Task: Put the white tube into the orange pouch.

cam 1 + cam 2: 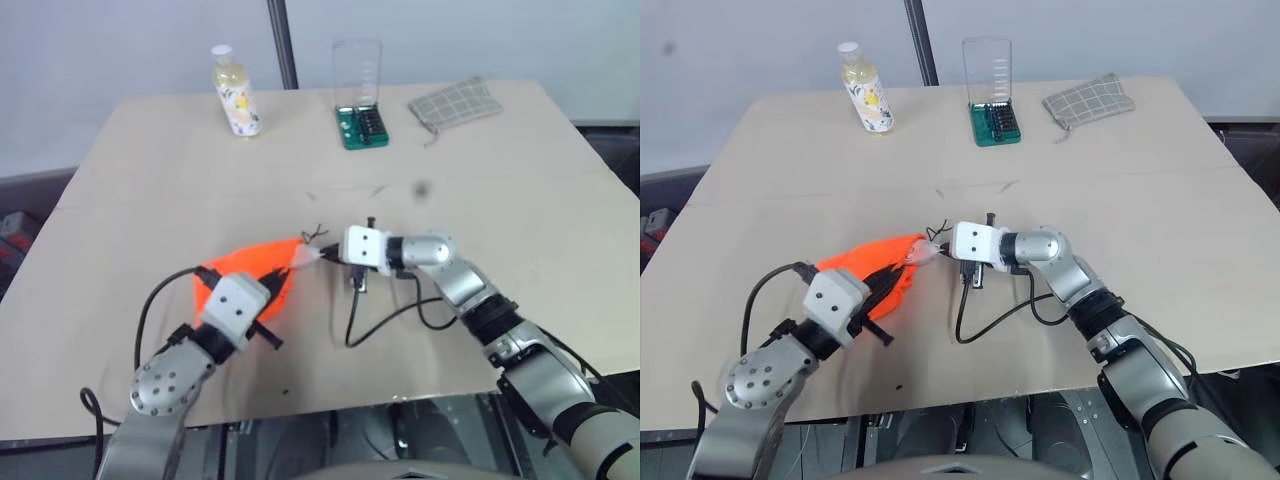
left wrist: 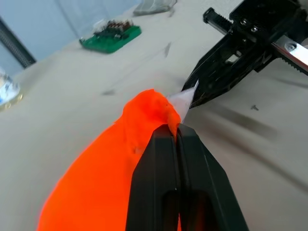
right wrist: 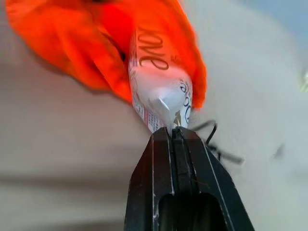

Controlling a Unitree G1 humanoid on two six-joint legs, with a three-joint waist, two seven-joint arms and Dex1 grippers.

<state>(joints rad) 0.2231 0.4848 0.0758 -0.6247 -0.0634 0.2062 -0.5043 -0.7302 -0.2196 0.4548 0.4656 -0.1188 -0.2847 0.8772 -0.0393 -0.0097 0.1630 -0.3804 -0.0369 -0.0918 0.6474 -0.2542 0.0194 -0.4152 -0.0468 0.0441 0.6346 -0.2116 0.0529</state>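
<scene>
The orange pouch (image 1: 255,262) lies bunched near the table's front, left of centre. My left gripper (image 2: 175,127) is shut on the pouch's raised edge and holds its mouth up. The white tube (image 3: 161,91), with coloured print, pokes partly into the pouch mouth, its far end hidden by the orange fabric. My right gripper (image 3: 173,130) comes in from the right, pointing left, and is shut on the tube's flat outer end. In the left eye view the right gripper (image 1: 325,253) sits just right of the pouch, with the tube (image 1: 303,258) bridging the two.
At the back of the table (image 1: 520,220) stand a yellow-liquid bottle (image 1: 236,92), a green bit case with a clear lid (image 1: 360,120) and a grey checked pouch (image 1: 455,103). Black cables (image 1: 390,310) loop under my right arm. The front edge is close.
</scene>
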